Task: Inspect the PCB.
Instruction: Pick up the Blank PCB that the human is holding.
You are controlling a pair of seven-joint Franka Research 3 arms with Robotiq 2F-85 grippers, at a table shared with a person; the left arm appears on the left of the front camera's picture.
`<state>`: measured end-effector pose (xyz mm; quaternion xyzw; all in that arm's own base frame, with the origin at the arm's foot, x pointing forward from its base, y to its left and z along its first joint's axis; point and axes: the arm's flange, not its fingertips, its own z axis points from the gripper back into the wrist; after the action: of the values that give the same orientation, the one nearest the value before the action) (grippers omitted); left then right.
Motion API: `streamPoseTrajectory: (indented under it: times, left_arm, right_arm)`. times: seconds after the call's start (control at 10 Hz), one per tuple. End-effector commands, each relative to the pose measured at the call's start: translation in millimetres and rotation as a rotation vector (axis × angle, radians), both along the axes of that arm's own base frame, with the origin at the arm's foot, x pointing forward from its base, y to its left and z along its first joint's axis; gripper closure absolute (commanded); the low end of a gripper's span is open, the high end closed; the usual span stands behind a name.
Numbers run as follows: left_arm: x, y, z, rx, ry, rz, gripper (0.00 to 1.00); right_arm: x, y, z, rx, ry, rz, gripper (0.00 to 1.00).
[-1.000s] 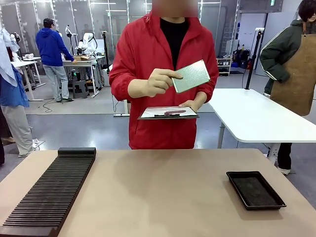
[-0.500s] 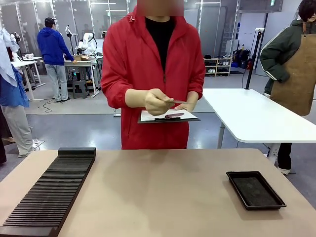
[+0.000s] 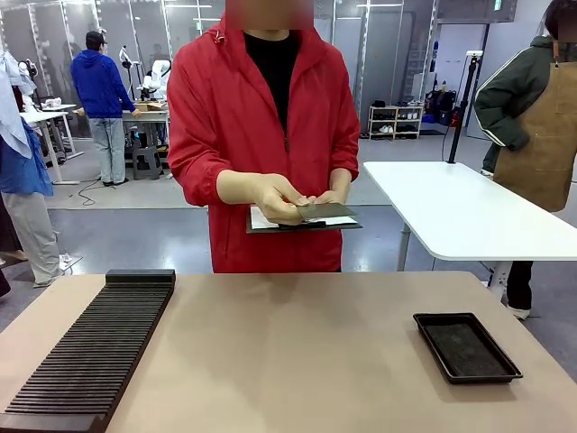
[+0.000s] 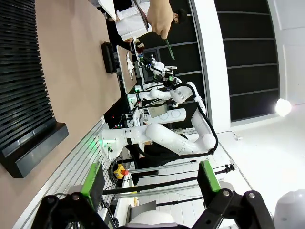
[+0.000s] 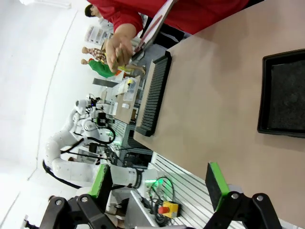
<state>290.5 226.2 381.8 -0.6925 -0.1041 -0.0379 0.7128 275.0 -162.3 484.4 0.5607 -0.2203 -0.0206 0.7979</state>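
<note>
Holding the board: the person in the red jacket (image 3: 261,117) at the far side has the circuit board (image 3: 326,211) pinched in 1 of their own hands (image 3: 270,194). It lies nearly flat just above the clipboard (image 3: 267,221), which they carry at waist height beyond the worktop (image 3: 288,361).
Robot's left hand (image 4: 151,183): spread wide with nothing between its 2 green pads, back at the robot's side and well apart from the board.
Robot's right hand (image 5: 158,186): likewise spread and empty, and just as far off.
On the worktop: a long black slotted rack (image 3: 90,352) on the robot's left and a shallow black tray (image 3: 466,347) on its right, with nothing in the tray.
Stage: as I read it, the checking is the person's job right now, and the left arm is waiting while the right arm starts to move.
What could go wrong: the board is thin and held by a fingertip pinch at 1 end. A loose grip could let it slide off the clipboard to the floor. If an arm reached in while the person was handling the board, their fingers could get caught. A flat board also gives the pads little to grab.
Front view: gives the board's grey-green upper face and how it sits over the clipboard.
Left wrist view: gives the board edge-on, a thin green sliver sticking out from the person's fingers, so its thinness is plain.
Right wrist view: gives the tray's bare floor from close by.
</note>
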Motion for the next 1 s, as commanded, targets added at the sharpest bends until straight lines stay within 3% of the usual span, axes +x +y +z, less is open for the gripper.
streamPoseTrajectory:
  times: [0.0, 0.2, 0.4, 0.6, 0.9]
  left_arm:
    - [-2.5, 0.7, 1.3, 0.006, 0.007, -0.002, 0.00]
    - [-2.5, 0.7, 1.3, 0.006, 0.007, -0.002, 0.00]
    - [-2.5, 0.7, 1.3, 0.006, 0.007, -0.002, 0.00]
    - [-2.5, 0.7, 1.3, 0.006, 0.007, -0.002, 0.00]
    - [-2.5, 0.7, 1.3, 0.006, 0.007, -0.002, 0.00]
  right_arm:
    - [24.3, 17.2, 33.0, 0.045, 0.153, -0.006, 0.00]
    - [53.7, 57.3, 56.9, 0.014, 0.241, 0.008, 0.00]
    - [80.1, 101.1, 77.8, 0.015, 0.262, 0.040, 0.00]
    - [114.4, 147.3, 78.6, 0.047, 0.322, 0.031, 0.00]
    - [137.8, 213.2, 67.8, 0.082, 0.393, 0.046, 0.00]
